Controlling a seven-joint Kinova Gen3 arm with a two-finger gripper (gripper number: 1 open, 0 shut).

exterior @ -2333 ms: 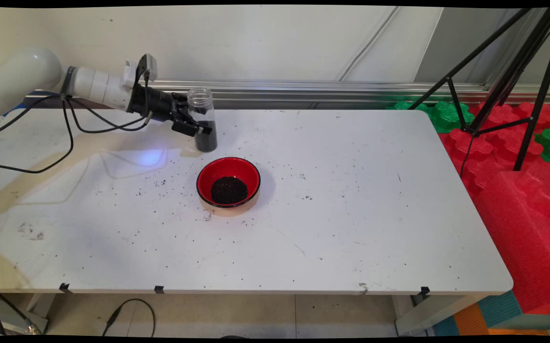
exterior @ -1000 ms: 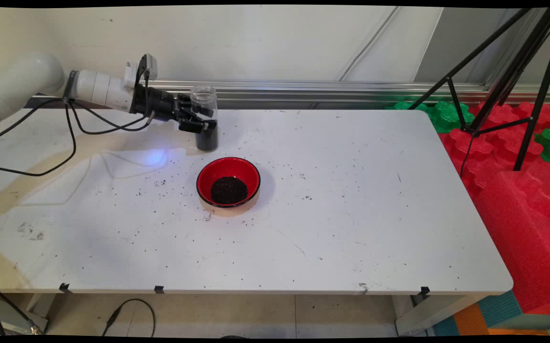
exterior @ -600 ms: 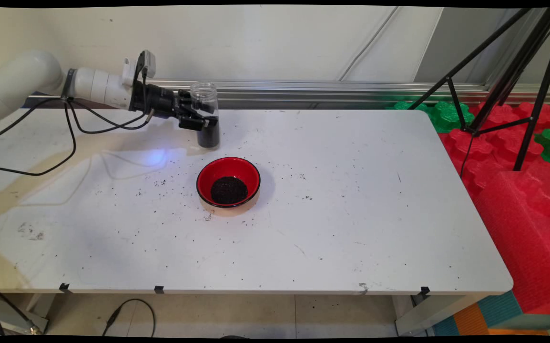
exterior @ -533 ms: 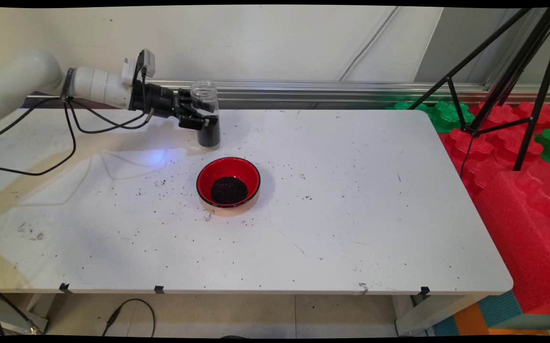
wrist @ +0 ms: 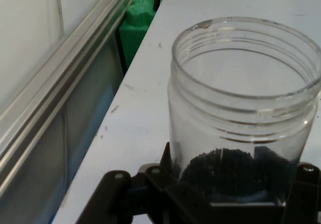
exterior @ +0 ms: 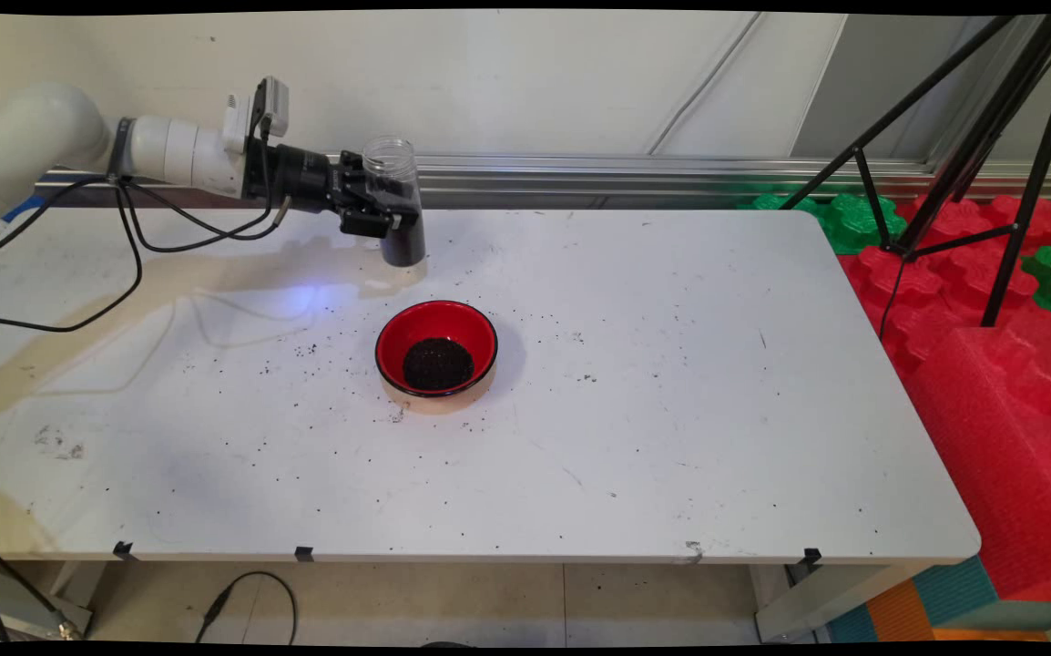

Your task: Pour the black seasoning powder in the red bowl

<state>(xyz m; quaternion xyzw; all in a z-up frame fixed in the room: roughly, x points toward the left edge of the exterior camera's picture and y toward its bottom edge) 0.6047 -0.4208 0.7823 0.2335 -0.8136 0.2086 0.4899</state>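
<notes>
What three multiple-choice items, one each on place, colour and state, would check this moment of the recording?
1. Where is the bowl relative to the jar?
A. On the table, nearer the camera than the jar
B. Behind the jar, at the wall
C. At the table's right edge

2. What colour is the bowl's inside?
A. Green
B. Red
C. Blue

3. How is the jar held?
A. Lying on its side on the table
B. Upside down over the bowl
C. Upright and lidless, clear of the table, in the gripper

Answers: 1 A, the main view shows the bowl nearer than the jar; 2 B, red surrounds the dark grains; 3 C, the jaws clamp the jar's sides and its mouth is open.
</notes>
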